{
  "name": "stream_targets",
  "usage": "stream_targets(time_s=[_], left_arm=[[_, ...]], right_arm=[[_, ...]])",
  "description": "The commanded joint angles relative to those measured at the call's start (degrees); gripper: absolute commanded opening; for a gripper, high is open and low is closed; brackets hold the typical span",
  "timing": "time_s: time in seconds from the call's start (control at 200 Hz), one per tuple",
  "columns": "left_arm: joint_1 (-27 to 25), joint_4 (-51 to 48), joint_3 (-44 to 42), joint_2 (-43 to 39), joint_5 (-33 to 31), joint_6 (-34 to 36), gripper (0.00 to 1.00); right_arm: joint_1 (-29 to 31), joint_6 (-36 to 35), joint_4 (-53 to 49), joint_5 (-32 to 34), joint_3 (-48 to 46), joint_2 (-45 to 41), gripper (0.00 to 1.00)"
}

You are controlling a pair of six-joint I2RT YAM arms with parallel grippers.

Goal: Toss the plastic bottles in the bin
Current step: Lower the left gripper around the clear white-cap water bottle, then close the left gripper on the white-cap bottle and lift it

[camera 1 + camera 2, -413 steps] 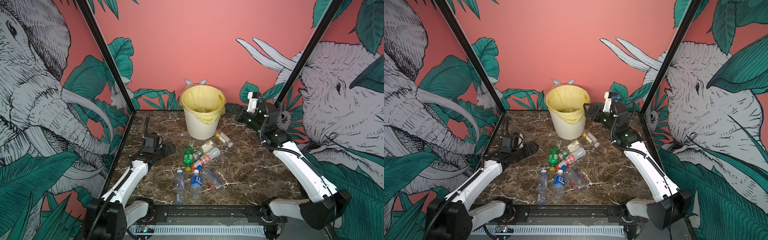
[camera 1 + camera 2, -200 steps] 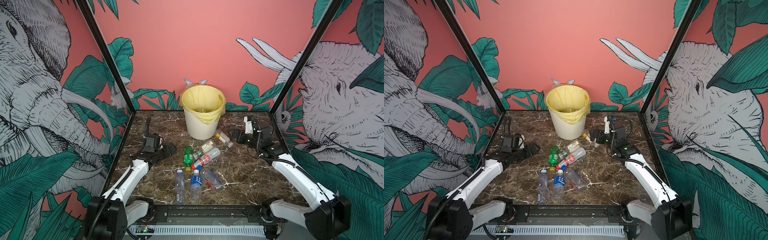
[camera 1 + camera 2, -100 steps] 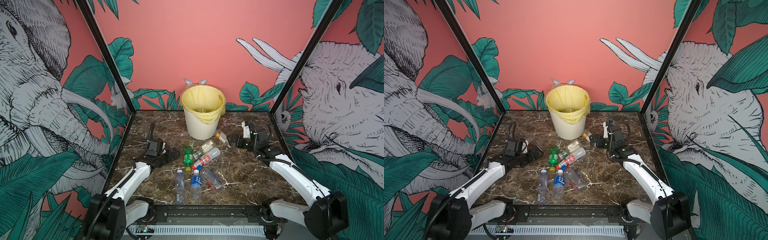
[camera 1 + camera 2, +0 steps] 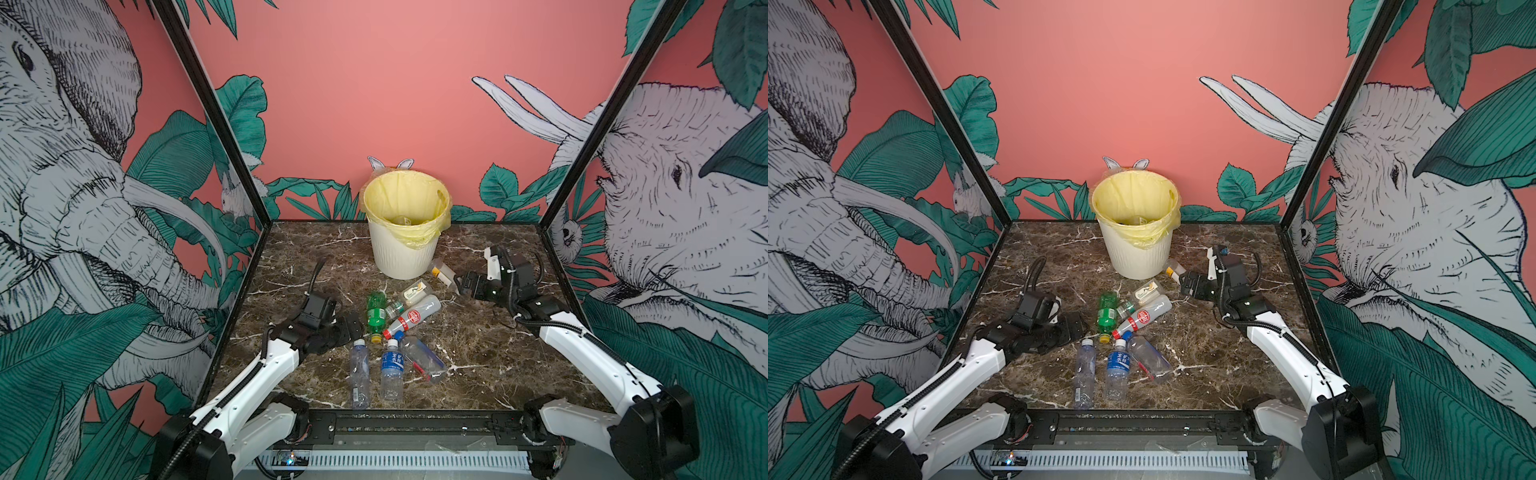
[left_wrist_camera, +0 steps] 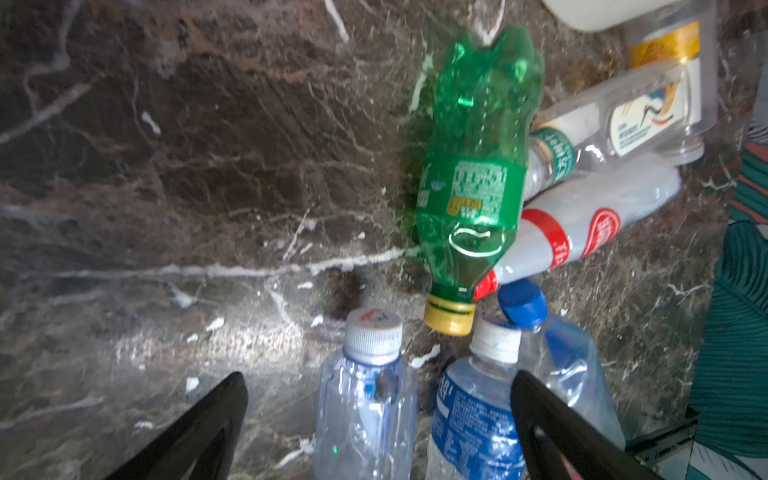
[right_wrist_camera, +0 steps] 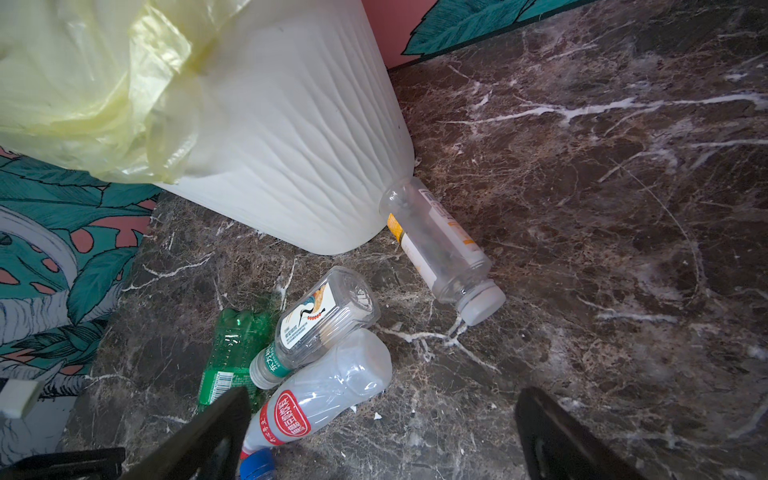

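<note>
The bin (image 4: pixel 401 249) stands at the back middle, cream and ribbed, with a yellow bag over its rim. Several plastic bottles lie in front of it. A green bottle (image 4: pixel 376 309), a red-label bottle (image 4: pixel 415 316) and a white-label bottle (image 4: pixel 415 291) form a heap. Nearer the front lie a clear bottle (image 4: pixel 359 372) and a blue-label bottle (image 4: pixel 392 365). A yellow-label bottle (image 4: pixel 442 272) rests against the bin's foot. My left gripper (image 5: pixel 378 378) is open just left of the heap, over the clear bottle's cap (image 5: pixel 372 332). My right gripper (image 6: pixel 384 395) is open, well above the table near the yellow-label bottle (image 6: pixel 440 249), apart from it.
A crushed bottle with a blue cap (image 4: pixel 424 357) lies right of the blue-label one. Printed walls with black posts close the marble table (image 4: pixel 490 345) on the left, right and back. A black rail runs along the front edge.
My right arm has come down from beside the bin's rim but is still well above the table near the yellow-label bottle. My left gripper has moved toward the front of the table. Both stayed open.
</note>
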Motion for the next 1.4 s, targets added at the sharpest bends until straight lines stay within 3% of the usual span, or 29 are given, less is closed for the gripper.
stream_targets(time_s=[0.0,0.275,0.495,0.95,1.395], left_arm=[[-2.0,-6.6,-0.1,-2.3,-2.9,-2.7,0.99],[-5.4,-9.3,-2.8,-4.7,-2.6,-5.6,0.99],[-6.9,-8.9,-4.5,-3.8,2.7,-5.1,0.99],[-8.2,-6.2,-8.5,-5.0,7.6,-7.9,0.97],[-9.7,-4.7,-9.2,-2.9,5.3,-6.8,0.9]], right_arm=[[0.0,0.9,2.1,0.2,-0.3,-1.1,0.99],[0.0,3.3,3.0,-0.8,-0.6,-0.7,0.99],[0.0,3.7,2.0,-2.4,0.3,0.7,0.99],[0.0,4.6,3.1,-2.5,-0.9,1.2,0.99],[0.0,5.7,3.9,-3.6,-0.5,3.1,0.99]])
